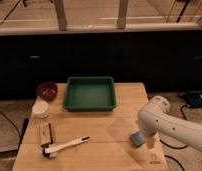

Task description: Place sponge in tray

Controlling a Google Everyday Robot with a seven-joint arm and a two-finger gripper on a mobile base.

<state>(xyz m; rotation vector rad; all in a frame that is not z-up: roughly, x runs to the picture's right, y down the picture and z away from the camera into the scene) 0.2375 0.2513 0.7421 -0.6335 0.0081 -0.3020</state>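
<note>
Gripper (145, 141) low over the front right part of the surface (104, 127), at the end of the white arm (166, 122) reaching in from the right edge of view. Jaws spread wide, though not as wide as they go, pointing down, with no grip on anything that shows.

Sponge (137, 138) right at the jaws, on their left side in view, lying on the surface. Cannot tell if it touches a finger. Not in the tray.

Tray (90, 106) well apart from the jaws, farther back and to the left, sitting flat near the back edge of the surface.

Red bowl (46, 91) left of the tray, far from the jaws. White round pot (41, 109) just in front of the bowl. Tan block (45, 134) with a dark edge far left of the jaws, near the left edge of the surface. White-handled brush (66, 146) left of the jaws near the front edge, lying at a slant, dark head end close to the block, handle tip pointing toward the sponge but well short of it.
</note>
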